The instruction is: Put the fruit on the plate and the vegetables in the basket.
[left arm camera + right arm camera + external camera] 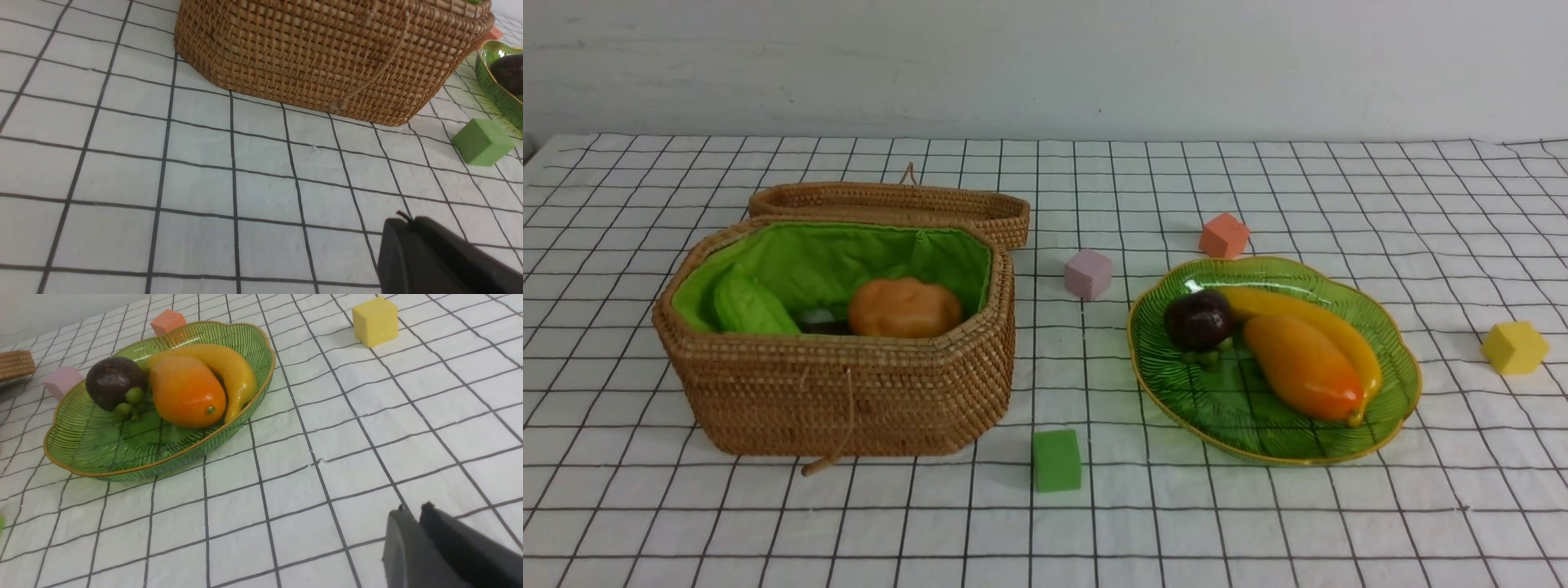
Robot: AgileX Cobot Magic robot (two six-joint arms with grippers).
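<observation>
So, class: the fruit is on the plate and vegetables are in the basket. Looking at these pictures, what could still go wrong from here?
1. The banana lies close to the plate rim on the right side; a knock might roll it off.
2. The green cube sits between basket and plate, so a passing arm could push it into either.
3. Only a gourd and potato show clearly in the basket, so the other vegetables cannot be confirmed.

The front view looked forward from the robot's side across the checked tablecloth (pixel 1258 523) to the far wall. The left wrist camera sat low, close to the basket (pixel 327 61); the right wrist camera sat low near the plate (pixel 122 465). Both wrist views shared the plate with the front view.
</observation>
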